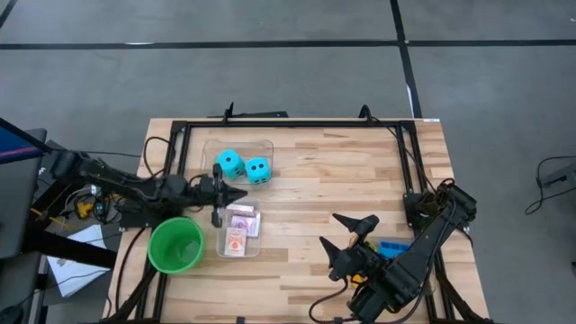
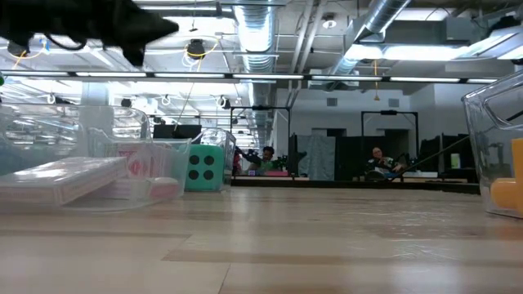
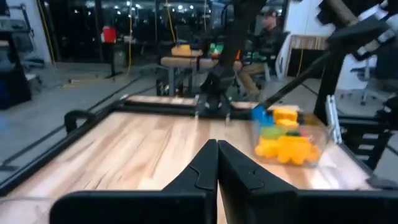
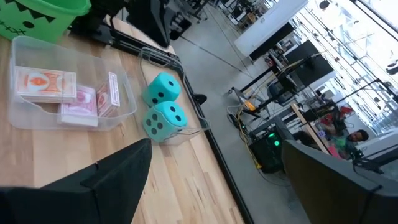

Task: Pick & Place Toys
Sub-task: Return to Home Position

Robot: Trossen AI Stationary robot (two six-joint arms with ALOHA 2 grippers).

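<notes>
Left pincer [image 1: 236,193] hangs between the bin of cyan dice [image 1: 229,163] and the bin of playing cards [image 1: 239,225], fingers pressed together on nothing; my right pincer [image 1: 328,229] is spread wide and empty over the table's right half. From above, my right arm covers most of the third bin, but the left wrist view shows yellow, green and blue bricks [image 3: 283,146] heaped in it. Only the right wrist view catches jagged black marks on the green cup [image 4: 37,15]; card print too small to read.
</notes>
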